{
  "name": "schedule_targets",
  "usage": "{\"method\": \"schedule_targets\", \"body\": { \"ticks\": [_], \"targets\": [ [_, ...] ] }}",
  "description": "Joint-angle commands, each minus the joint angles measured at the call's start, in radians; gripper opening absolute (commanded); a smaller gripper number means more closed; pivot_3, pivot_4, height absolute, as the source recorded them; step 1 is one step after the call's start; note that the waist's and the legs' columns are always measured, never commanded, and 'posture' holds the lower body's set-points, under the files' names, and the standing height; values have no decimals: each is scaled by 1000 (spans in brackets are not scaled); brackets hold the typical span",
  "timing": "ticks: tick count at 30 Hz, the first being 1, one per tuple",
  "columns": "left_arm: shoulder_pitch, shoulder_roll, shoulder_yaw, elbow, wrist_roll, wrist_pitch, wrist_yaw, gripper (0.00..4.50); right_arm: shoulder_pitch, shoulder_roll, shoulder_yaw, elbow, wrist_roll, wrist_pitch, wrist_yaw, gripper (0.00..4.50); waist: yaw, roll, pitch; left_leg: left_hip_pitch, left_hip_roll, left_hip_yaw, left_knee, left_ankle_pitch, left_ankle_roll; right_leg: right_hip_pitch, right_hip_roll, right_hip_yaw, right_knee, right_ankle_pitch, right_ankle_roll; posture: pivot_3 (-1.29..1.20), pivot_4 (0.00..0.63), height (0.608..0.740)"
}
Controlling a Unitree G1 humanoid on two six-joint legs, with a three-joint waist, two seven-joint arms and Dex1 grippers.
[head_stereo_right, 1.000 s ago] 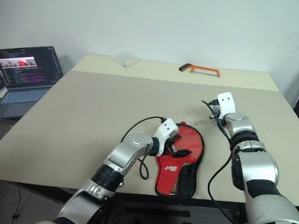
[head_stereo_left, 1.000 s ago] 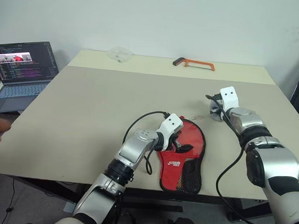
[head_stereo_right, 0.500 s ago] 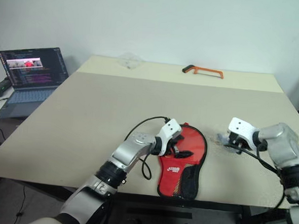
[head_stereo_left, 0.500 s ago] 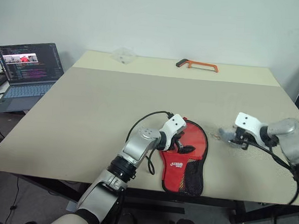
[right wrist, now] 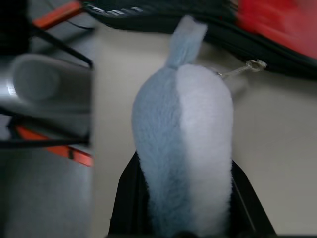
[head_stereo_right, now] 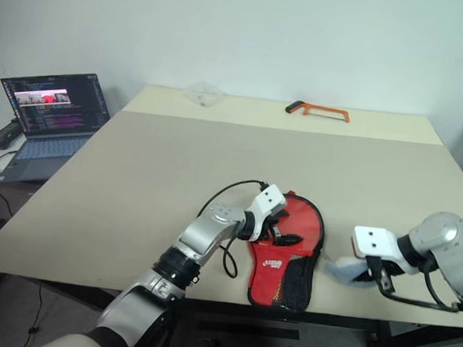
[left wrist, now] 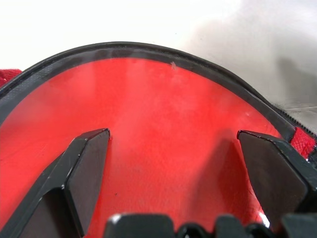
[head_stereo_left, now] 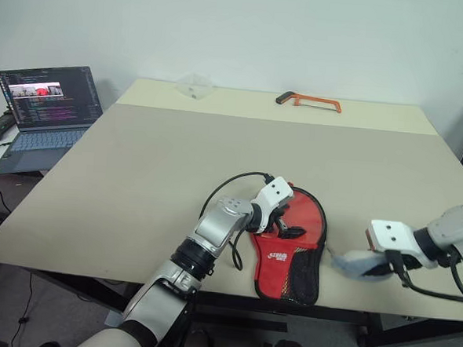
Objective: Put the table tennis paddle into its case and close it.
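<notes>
The case, red with black edging, a white logo and a black mesh pocket, lies flat near the table's front edge. My left gripper rests open over its round end; in the left wrist view the black fingers spread across the smooth red surface. To the right of the case, low over the table's front edge, my right gripper is shut on a whitish plush pendant. A thin chain runs from the pendant toward the case's black edge. The table tennis paddle is hidden.
An open laptop stands off the table's left side. An orange hacksaw and a clear plastic object lie at the far edge. The table's front edge runs just below both grippers.
My right arm has swung back from beyond the case to the table's front right, carrying the pendant. The left gripper has stayed on the case. A hand at the left edge is gone.
</notes>
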Motion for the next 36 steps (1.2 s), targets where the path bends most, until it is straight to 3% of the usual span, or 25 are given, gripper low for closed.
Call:
{"method": "schedule_targets", "body": {
  "ticks": [1,14,22,29,36],
  "targets": [
    [44,9,-72,96,42,31,-21,4500,47,-35,-27,-114,55,17,39,473,1,0,0,0,0,0,0,0,0,0,0,-1,0,0,0,0,150,740],
    [38,10,-90,105,63,28,-43,4500,250,-67,-21,-411,197,94,38,462,2,-4,0,0,-1,-2,0,-1,0,1,-2,-4,-1,-4,-4,0,150,740],
    [29,17,-90,114,73,25,-55,4500,280,-38,39,-503,223,134,10,461,2,-7,-2,0,-1,-4,0,-1,0,0,-2,-6,-2,-4,-5,0,150,740],
    [29,31,-63,86,54,3,-72,4500,144,-2,-10,-337,186,138,-46,460,0,-9,-2,0,0,-4,0,-2,0,2,-2,-6,-2,-5,-5,0,150,740],
    [80,83,16,-64,-80,-40,-208,4500,5,25,15,-111,93,74,-78,459,-2,-10,-2,0,0,-3,0,-2,0,2,-2,-5,0,-3,-2,0,150,740]
  ]
}}
